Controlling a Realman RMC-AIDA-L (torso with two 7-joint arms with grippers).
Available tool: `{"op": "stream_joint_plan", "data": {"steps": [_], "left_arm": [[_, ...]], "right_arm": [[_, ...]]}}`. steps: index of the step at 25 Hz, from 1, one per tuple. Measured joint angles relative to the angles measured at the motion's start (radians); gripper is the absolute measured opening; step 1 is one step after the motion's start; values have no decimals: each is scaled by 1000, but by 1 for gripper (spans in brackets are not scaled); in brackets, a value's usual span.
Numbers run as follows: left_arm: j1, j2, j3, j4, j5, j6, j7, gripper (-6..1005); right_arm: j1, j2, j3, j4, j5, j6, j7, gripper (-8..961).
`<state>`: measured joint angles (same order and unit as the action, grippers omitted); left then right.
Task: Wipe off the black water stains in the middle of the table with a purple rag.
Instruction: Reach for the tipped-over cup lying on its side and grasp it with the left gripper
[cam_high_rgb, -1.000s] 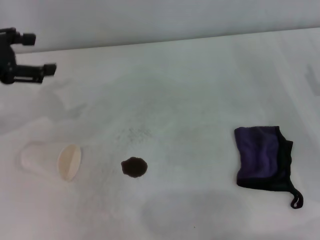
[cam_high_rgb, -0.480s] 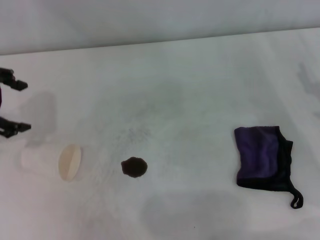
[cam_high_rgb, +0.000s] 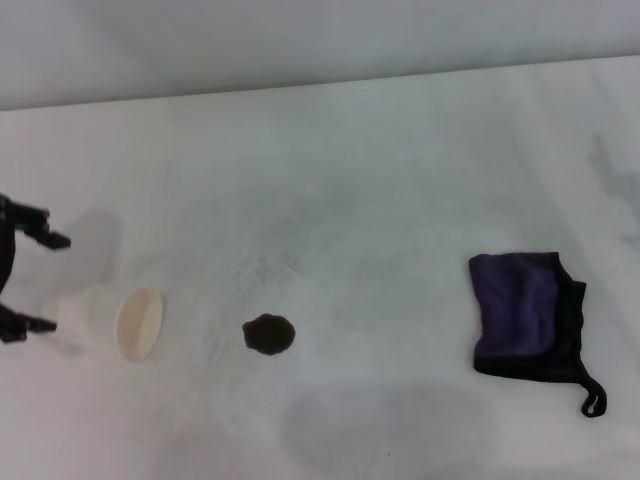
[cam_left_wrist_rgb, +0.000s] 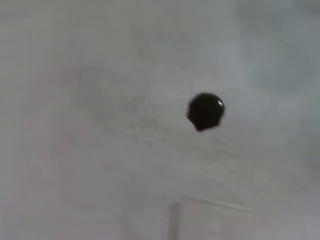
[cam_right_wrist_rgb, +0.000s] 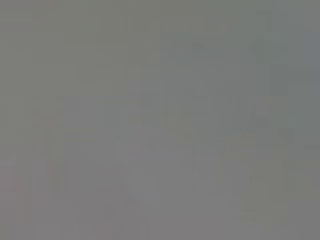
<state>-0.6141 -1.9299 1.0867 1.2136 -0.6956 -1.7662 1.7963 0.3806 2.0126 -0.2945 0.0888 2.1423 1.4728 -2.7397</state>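
The left end effector (cam_high_rgb: 30, 283) sits at the far left edge of the scene, its two thin black fingers spread wide apart, one just beyond and one just nearer than the closed base of a cup (cam_high_rgb: 105, 323); whether they touch it cannot be told; the right end effector is out of sight, its wrist view a blank grey. The counter (cam_high_rgb: 380, 160) is a broad matte white top with a straight far edge. One black water stain (cam_high_rgb: 268, 335), a small roundish glossy blot with uneven edges, lies mid-counter, to the right of the left end effector, level with the cup's mouth. One cup, white, lies on its side, cream mouth toward the stain. One purple rag (cam_high_rgb: 527, 316), soft, crumpled, black-trimmed with a thin loop at its near right corner, lies well apart at the right.
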Motion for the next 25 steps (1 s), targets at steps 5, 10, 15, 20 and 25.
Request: {"op": "stream_joint_plan", "data": {"steps": [5,10,15,20,25], "left_arm": [[23,-32,11,-39,60,60,97,888],[40,-51,0,-76,76,126,175,888],[48,-68,-10,-113,66,174,240,887],[51,-82,-14,-162,57,224,296,887],[51,-101,-18,-202,50,265,322,887]], "right_arm": [[-13,0,-6,24,-4,31,0,841],[-34,-1,-9,61,-4,87,-2,841],[-42,-2,-10,71,-5,110,-2,840],[-44,-3,-13,78,-7,124,-4,840],[-48,-3,-14,88,-9,135,-4,841]]}}
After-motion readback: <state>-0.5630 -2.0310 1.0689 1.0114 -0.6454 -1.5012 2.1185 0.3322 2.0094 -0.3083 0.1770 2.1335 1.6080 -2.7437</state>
